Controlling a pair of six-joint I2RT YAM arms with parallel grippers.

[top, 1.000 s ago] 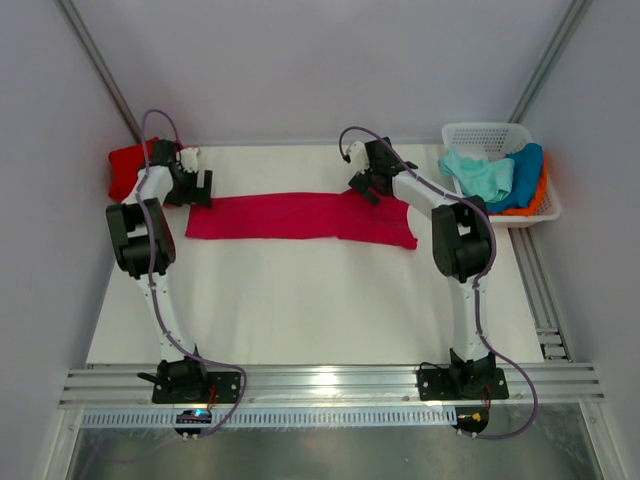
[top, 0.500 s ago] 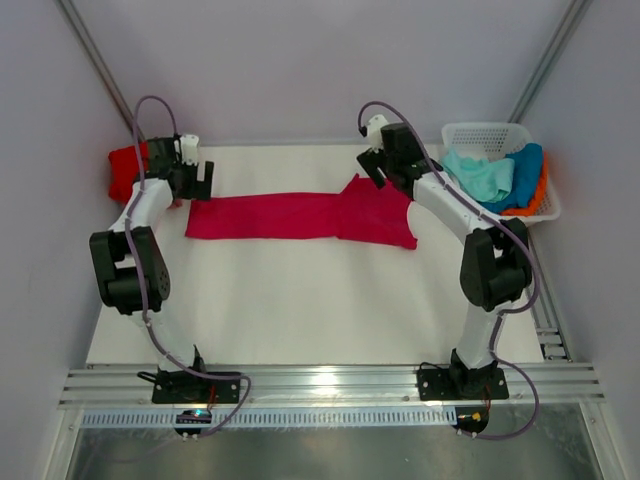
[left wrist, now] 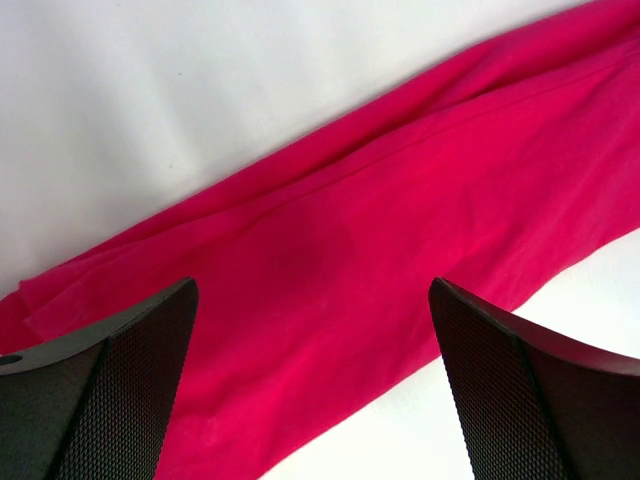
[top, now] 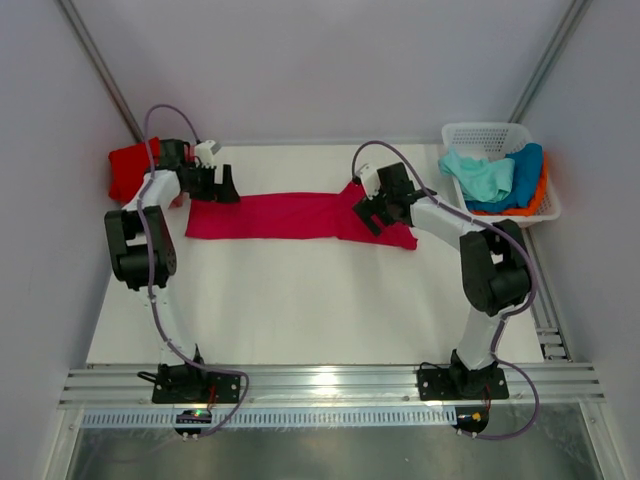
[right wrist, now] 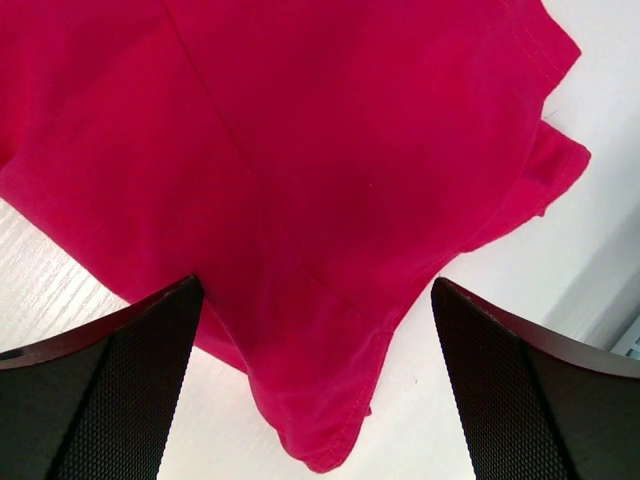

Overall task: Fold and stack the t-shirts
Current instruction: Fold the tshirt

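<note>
A crimson-pink t-shirt (top: 300, 216) lies folded lengthwise into a long band across the far half of the white table (top: 300, 310). The left gripper (top: 222, 185) hovers over the band's left end and the right gripper (top: 368, 212) over its wider right end. Both sets of jaws are spread wide and hold nothing.

A folded red t-shirt (top: 128, 165) sits at the far left corner, just beside the left arm. At the far right, a white lattice basket (top: 485, 130) holds mint-green (top: 478, 176), blue (top: 526, 168) and orange (top: 541, 196) t-shirts.

Likely risks:
- The band is several layers thick, so a shallow pinch may catch only the top layer and pull the fold open.
- In the right wrist view a loose flap of cloth pokes out past the edge, and it could trail or bunch when lifted.
- If the two ends rise unevenly, the band may twist or sag in the middle.
- The left arm could nudge the red t-shirt.

No brand, label or readable writing shows on any shirt, the basket or the arms.
</note>
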